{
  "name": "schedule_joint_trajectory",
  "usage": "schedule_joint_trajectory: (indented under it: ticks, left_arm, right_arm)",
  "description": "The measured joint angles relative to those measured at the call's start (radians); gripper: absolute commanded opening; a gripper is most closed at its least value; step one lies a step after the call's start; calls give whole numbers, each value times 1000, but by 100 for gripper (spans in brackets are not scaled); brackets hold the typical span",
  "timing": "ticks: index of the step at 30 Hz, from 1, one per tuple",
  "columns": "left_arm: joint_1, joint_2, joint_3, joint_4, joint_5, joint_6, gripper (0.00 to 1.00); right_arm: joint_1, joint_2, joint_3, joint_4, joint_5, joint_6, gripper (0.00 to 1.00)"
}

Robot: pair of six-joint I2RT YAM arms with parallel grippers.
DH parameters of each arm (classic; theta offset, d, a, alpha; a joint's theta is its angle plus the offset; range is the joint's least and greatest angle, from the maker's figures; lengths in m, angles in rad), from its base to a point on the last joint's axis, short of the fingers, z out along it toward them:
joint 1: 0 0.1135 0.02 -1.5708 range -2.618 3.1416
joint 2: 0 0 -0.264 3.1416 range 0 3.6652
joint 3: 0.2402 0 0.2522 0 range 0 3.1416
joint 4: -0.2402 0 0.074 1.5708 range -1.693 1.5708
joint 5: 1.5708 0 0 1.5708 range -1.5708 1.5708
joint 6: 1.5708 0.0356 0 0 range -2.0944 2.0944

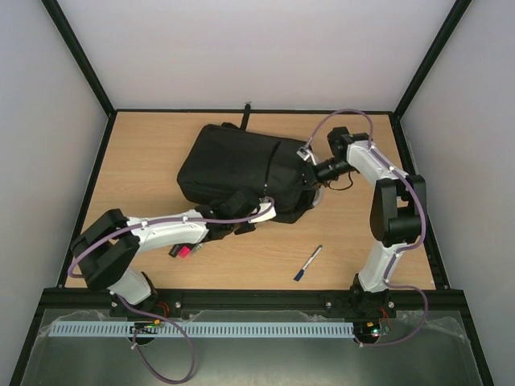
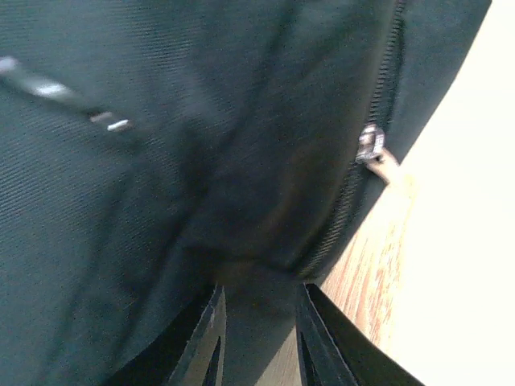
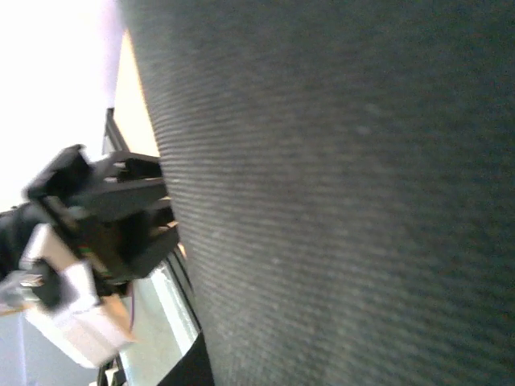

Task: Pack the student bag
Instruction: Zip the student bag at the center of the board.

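The student bag (image 1: pixel 241 167) is a big black fabric bag lying flat in the middle of the table. My left gripper (image 1: pixel 254 214) is at its near edge. In the left wrist view a fold of the bag's black cloth (image 2: pixel 201 161) fills the gap between the fingers of that gripper (image 2: pixel 261 296), which is open; a zip with a metal slider (image 2: pixel 370 145) runs along the bag's right side. My right gripper (image 1: pixel 311 170) is at the bag's right edge, shut on the cloth. The bag's fabric (image 3: pixel 338 201) covers most of the right wrist view and hides most of those jaws.
A blue-capped pen (image 1: pixel 308 263) lies on the wooden table (image 1: pixel 145 161) to the right of the near middle. A small pink and black object (image 1: pixel 182 252) lies under the left forearm. Black frame rails edge the table on all sides.
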Motion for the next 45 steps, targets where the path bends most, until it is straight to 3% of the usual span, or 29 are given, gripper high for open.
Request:
schedule_joint_trajectory:
  ticks: [2, 4, 6, 13, 17, 21, 26, 31, 45]
  left_arm:
    - [3, -21, -1, 2, 11, -3, 32]
    - [13, -43, -1, 5, 32, -11, 50]
    - [24, -55, 0, 6, 52, -19, 60]
    - [53, -14, 56, -13, 110, -31, 62]
    - [65, 46, 108, -18, 112, -24, 63]
    - [87, 95, 144, -32, 139, -19, 55]
    - [97, 157, 189, -43, 185, -9, 29]
    - [103, 190, 204, -43, 203, -5, 5]
    - [158, 144, 208, 11, 377, -193, 3]
  right_arm:
    - [-29, 0, -31, 15, 23, 11, 4]
    - [-68, 6, -47, 27, 56, 25, 6]
    - [-109, 23, -44, 39, 82, 35, 14]
    - [-171, 90, 3, 60, 129, 51, 45]
    - [-171, 23, -40, 81, 155, 44, 50]
    - [-172, -190, -202, 116, 220, 30, 48]
    - [-162, -404, -388, 146, 280, -43, 45]
    - [-91, -460, -518, 184, 335, -106, 43]
    - [163, -422, -527, 358, 460, -27, 41]
